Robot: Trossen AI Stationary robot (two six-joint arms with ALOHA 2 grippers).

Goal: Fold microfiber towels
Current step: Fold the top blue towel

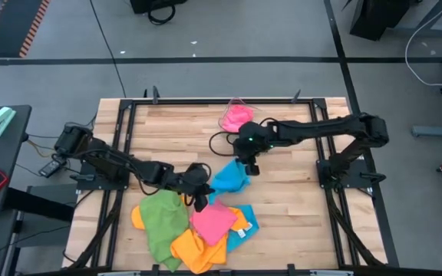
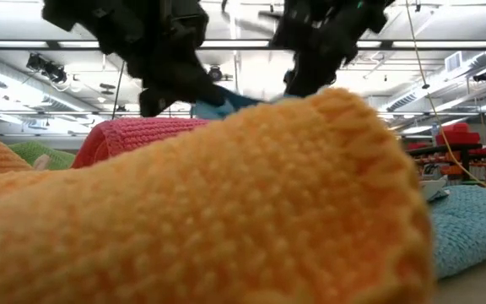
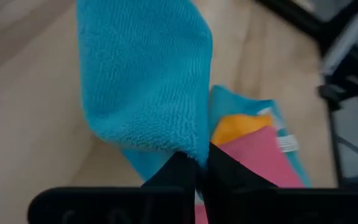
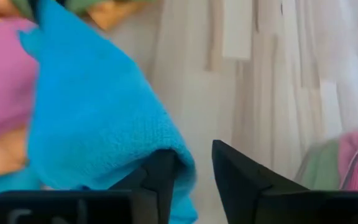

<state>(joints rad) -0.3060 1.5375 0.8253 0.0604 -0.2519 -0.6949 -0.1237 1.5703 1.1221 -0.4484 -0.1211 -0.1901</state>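
Note:
A sky-blue microfiber towel [image 1: 229, 178] lies bunched at mid-table between my two grippers. My left gripper [image 1: 199, 196] is shut on its near end, beside a pile of towels at the near edge: green [image 1: 159, 218], pink [image 1: 212, 221], orange [image 1: 194, 249] and another blue one [image 1: 245, 224]. My right gripper [image 4: 194, 168] stands open at the blue towel's far end [image 1: 245, 165], with blue cloth still between its fingers. In the low view the orange towel [image 2: 226, 203] fills the foreground, and the blue towel [image 2: 226, 105] shows as a strip between the two arms. My left gripper pinches the blue towel's bunched edge [image 3: 194, 152] between its two fingers. They slant down from the table's left. The cloth looks folded over there, so more than one layer. It stretches away from the fingertips toward my right gripper. My right gripper has the blue towel [image 4: 104, 118] draped over the tip of one finger [image 4: 161, 177] and onto its inner side.
Another pink towel [image 1: 237, 116] lies at the far edge of the wooden table [image 1: 298, 207], in a clear bin. Black frame rails [image 1: 121, 153] run along the table's left and right sides. Bare wood shows to the right of the pile.

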